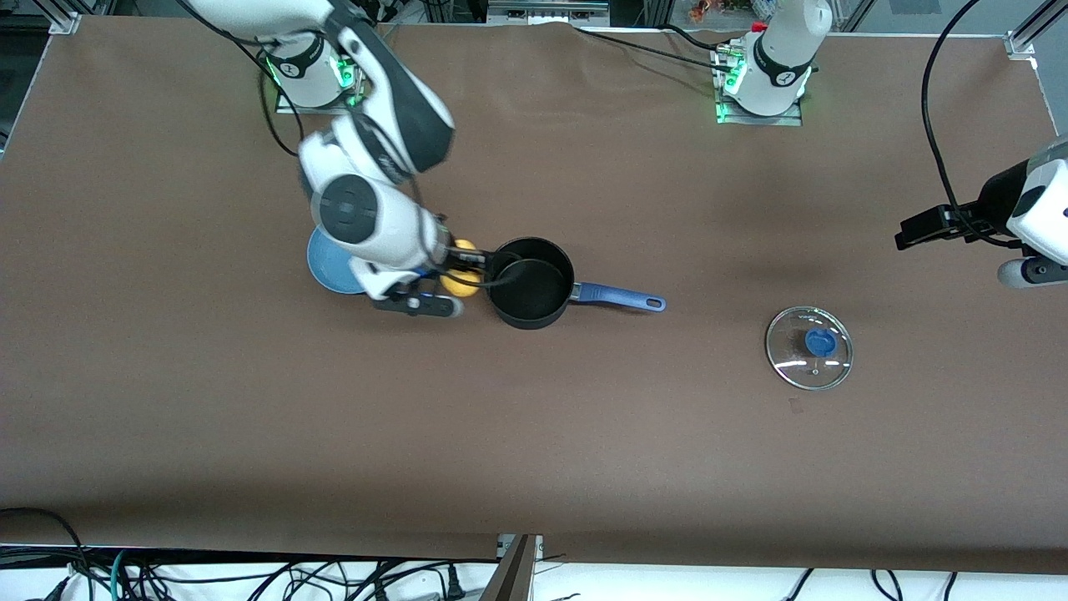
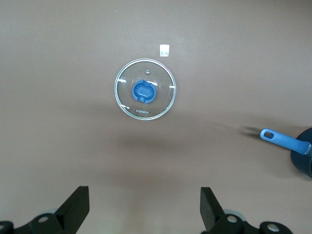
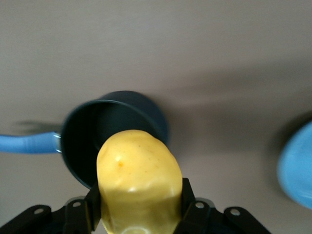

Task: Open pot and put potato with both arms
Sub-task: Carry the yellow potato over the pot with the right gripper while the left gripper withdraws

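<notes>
The black pot (image 1: 531, 284) stands open in the middle of the table, its blue handle (image 1: 619, 296) pointing toward the left arm's end. My right gripper (image 1: 461, 267) is shut on the yellow potato (image 1: 460, 280) and holds it up beside the pot's rim, at the side toward the right arm's end. In the right wrist view the potato (image 3: 139, 180) sits between the fingers (image 3: 92, 202) with the pot (image 3: 92, 141) just past it. The glass lid (image 1: 809, 347) with its blue knob lies flat on the table toward the left arm's end. My left gripper (image 2: 144, 209) is open and empty, high over the table near the lid (image 2: 145, 89).
A light-blue plate (image 1: 327, 265) lies beside the pot toward the right arm's end, partly hidden by the right arm. A small white tag (image 2: 165, 49) lies next to the lid. Cables run along the table's near edge.
</notes>
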`<move>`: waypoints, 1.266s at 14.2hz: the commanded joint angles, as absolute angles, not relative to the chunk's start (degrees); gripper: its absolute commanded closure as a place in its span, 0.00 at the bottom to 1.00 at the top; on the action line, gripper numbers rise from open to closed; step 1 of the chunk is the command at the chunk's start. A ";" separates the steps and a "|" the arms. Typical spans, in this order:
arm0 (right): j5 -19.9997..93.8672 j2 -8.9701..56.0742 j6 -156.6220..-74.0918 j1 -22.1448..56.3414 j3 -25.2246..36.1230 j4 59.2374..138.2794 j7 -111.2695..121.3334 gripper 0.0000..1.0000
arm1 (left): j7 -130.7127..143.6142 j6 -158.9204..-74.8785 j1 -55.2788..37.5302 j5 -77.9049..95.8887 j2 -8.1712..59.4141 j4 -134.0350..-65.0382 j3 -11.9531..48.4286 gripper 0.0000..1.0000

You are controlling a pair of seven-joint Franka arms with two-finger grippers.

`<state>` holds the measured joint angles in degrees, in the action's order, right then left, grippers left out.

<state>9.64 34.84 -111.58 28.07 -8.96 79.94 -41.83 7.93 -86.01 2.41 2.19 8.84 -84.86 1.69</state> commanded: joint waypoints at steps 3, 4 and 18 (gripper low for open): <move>-0.06 44.46 -116.89 36.29 -8.26 74.00 -54.22 0.75 | 7.65 -84.99 1.93 2.72 9.14 -83.85 1.49 0.00; -2.09 45.60 -117.24 36.99 -8.26 74.09 -55.19 0.75 | 7.65 -84.99 1.93 2.72 9.14 -83.85 1.58 0.00; -3.16 47.91 -120.33 37.53 -8.35 74.71 -54.58 0.00 | 7.65 -84.99 1.93 2.90 9.14 -83.85 1.58 0.00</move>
